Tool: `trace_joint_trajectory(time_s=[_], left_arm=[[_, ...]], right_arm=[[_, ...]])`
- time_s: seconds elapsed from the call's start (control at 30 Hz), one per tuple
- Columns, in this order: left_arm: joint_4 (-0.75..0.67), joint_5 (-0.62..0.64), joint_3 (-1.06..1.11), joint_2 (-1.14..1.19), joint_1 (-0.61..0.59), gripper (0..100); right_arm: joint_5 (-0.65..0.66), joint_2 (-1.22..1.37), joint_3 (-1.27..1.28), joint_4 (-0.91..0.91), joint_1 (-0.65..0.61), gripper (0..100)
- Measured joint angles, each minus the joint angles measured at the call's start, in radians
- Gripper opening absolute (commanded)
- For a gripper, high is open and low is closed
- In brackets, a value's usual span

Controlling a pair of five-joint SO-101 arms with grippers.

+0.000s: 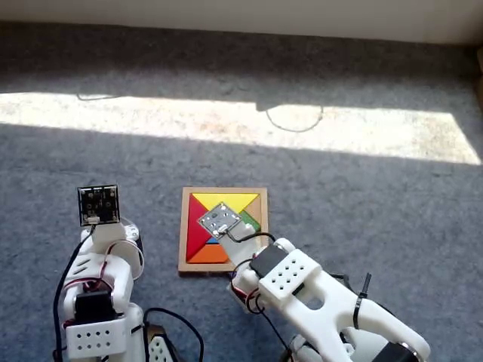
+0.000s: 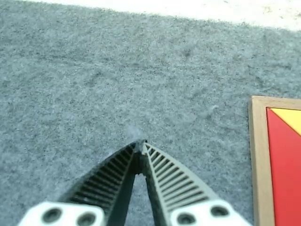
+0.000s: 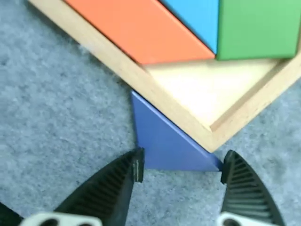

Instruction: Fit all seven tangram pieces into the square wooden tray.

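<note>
The dark blue triangle (image 3: 164,141) is flat, lying on the carpet (image 3: 56,117) outside the tray (image 3: 117,61), apparently touching its corner rim. The right gripper (image 3: 182,167) stands open, its fingertips flanking the triangle's outer edge.

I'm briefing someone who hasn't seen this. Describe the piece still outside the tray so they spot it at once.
Find the square wooden tray on the grey carpet and go to its corner with the bare triangular gap. Against the rim's outside there, between the open fingers of the right gripper, lies a triangle. It alone sits on carpet, and its blue is darker than the blue piece inside.
</note>
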Motion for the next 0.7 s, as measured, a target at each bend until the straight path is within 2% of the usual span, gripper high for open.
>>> trace_joint_trajectory(time_s=[0.23,0.7], left_arm=[[0.0,0.0,0.0,0.0,0.0,1],[0.0,0.0,0.0,0.0,0.0,1]], right_arm=[[-0.009,0.009,0.005,-0.011,-0.031,26.3],[-0.012,0.319,-0.117,-0.005,-0.041,25.3]])
